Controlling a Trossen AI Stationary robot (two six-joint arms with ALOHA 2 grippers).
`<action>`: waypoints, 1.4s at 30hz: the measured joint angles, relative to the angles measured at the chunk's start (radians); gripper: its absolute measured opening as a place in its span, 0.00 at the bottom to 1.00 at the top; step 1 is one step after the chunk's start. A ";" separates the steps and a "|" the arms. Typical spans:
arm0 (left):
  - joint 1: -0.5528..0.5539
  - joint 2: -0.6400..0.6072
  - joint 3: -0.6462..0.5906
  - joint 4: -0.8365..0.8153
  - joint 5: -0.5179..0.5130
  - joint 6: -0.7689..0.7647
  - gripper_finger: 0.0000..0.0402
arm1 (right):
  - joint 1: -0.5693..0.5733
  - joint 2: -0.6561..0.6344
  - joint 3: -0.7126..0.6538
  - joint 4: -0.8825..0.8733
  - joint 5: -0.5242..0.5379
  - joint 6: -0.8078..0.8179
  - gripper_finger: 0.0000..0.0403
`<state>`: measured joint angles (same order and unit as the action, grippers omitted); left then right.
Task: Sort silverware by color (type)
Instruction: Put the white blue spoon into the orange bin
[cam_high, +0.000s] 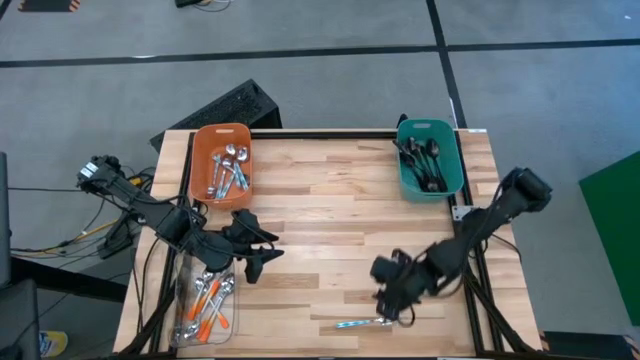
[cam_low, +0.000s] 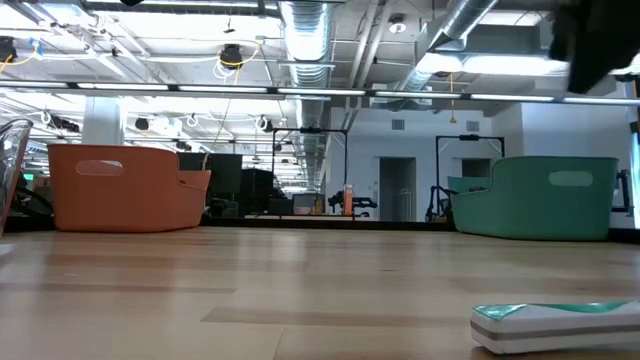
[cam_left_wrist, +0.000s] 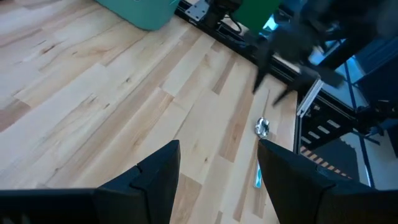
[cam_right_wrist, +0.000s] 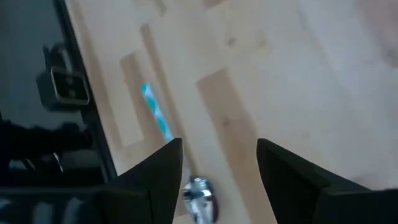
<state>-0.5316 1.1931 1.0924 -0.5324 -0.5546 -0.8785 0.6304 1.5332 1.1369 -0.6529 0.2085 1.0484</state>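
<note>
A spoon with a light-blue handle (cam_high: 362, 322) lies flat on the table near the front edge; it also shows in the low view (cam_low: 560, 322), the left wrist view (cam_left_wrist: 260, 149) and the right wrist view (cam_right_wrist: 157, 115). My right gripper (cam_high: 393, 303) is open and hangs above the spoon's bowl end (cam_right_wrist: 200, 194), clear of it. My left gripper (cam_high: 262, 256) is open and empty at the table's left, beside a clear tray (cam_high: 184, 300) with orange-handled spoons (cam_high: 208, 305). An orange bin (cam_high: 222, 160) holds silver spoons. A teal bin (cam_high: 430, 158) holds dark spoons.
The orange bin (cam_low: 125, 187) stands at the far left and the teal bin (cam_low: 535, 197) at the far right. Bare wooden table (cam_high: 330, 230) lies between the two arms. A black frame runs along the table's edges.
</note>
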 joint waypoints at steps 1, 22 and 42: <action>0.000 0.000 0.000 -0.002 0.000 -0.005 0.50 | 0.016 0.031 0.019 0.002 0.000 0.002 0.56; 0.000 0.000 0.000 -0.210 0.069 -0.042 0.50 | 0.130 0.516 0.280 -0.052 -0.106 -0.114 0.44; 0.015 0.000 0.000 -0.245 -0.012 -0.129 0.50 | -0.160 0.321 0.280 -0.087 0.001 -0.046 0.02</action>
<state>-0.5163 1.1932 1.0920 -0.7773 -0.5665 -1.0071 0.4707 1.8544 1.4169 -0.7402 0.2091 1.0027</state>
